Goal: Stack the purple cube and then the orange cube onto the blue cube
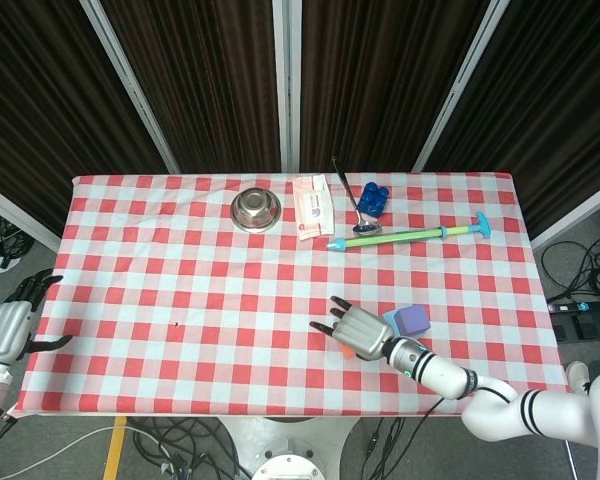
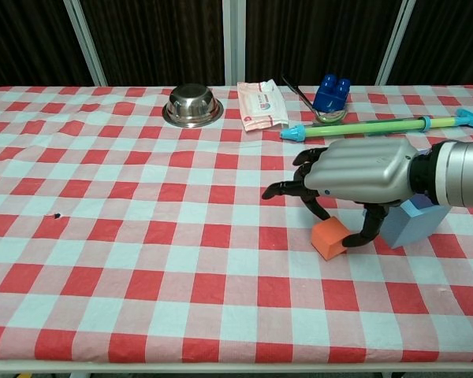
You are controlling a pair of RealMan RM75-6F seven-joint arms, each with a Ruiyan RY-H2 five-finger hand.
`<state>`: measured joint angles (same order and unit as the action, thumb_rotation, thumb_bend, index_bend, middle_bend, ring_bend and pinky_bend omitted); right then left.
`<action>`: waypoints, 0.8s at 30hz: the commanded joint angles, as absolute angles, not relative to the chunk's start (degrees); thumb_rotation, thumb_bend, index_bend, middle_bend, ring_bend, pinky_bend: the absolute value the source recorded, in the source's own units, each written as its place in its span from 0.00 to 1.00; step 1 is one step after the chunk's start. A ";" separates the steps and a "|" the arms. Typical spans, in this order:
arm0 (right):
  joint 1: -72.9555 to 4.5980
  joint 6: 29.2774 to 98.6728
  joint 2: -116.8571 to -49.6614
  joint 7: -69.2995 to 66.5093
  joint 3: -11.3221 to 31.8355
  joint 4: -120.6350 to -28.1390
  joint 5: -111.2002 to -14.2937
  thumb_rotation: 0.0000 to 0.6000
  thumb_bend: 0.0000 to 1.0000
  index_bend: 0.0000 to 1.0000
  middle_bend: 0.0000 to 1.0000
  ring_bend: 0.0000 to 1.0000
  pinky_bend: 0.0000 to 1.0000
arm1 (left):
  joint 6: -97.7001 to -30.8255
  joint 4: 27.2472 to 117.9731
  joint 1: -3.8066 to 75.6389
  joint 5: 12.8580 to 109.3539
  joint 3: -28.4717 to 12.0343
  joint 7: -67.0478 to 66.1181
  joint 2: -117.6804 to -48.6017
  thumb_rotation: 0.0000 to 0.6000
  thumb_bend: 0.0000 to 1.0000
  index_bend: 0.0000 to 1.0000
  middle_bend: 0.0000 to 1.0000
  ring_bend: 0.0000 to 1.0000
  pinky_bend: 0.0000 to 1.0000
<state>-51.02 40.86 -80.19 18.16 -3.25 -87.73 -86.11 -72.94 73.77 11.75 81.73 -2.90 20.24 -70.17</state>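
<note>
Right hand (image 2: 355,175) pinches the orange cube (image 2: 329,238) on the tabletop (image 2: 142,236), purple cube (image 1: 412,320) already atop the blue cube (image 2: 410,224) at its 3 o'clock, steel bowl (image 2: 193,105) at 11 o'clock upside down, left hand (image 1: 8,330) loosely spread, holding nothing.

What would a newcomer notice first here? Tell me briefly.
The big silver right hand at the table's near right, fingers curled down around the orange cube. Just behind it the purple cube sits on the blue cube. A long green and blue stick lies across the far right.
</note>
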 commanded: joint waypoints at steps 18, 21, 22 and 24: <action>-51.48 46.71 -68.80 16.77 4.42 -99.75 -84.66 1.00 0.17 0.00 0.51 0.17 0.04 | -72.44 73.52 11.82 81.47 -2.93 19.92 -70.35 1.00 0.09 0.22 0.19 0.12 0.28; -51.70 46.41 -64.22 17.21 6.45 -104.10 -81.65 1.00 0.17 0.00 0.51 0.17 0.04 | -72.22 73.47 11.92 81.62 -2.79 19.75 -70.46 1.00 0.09 0.22 0.19 0.12 0.28; -51.74 46.16 -62.76 17.12 7.04 -105.50 -80.35 1.00 0.17 0.00 0.51 0.17 0.04 | -72.14 73.49 11.95 81.69 -2.73 19.75 -70.49 1.00 0.09 0.22 0.19 0.12 0.28; -51.83 45.27 -59.19 16.74 8.25 -108.79 -76.91 1.00 0.17 0.00 0.51 0.17 0.04 | -71.97 73.57 12.02 81.85 -2.59 19.77 -70.49 1.00 0.09 0.22 0.19 0.12 0.28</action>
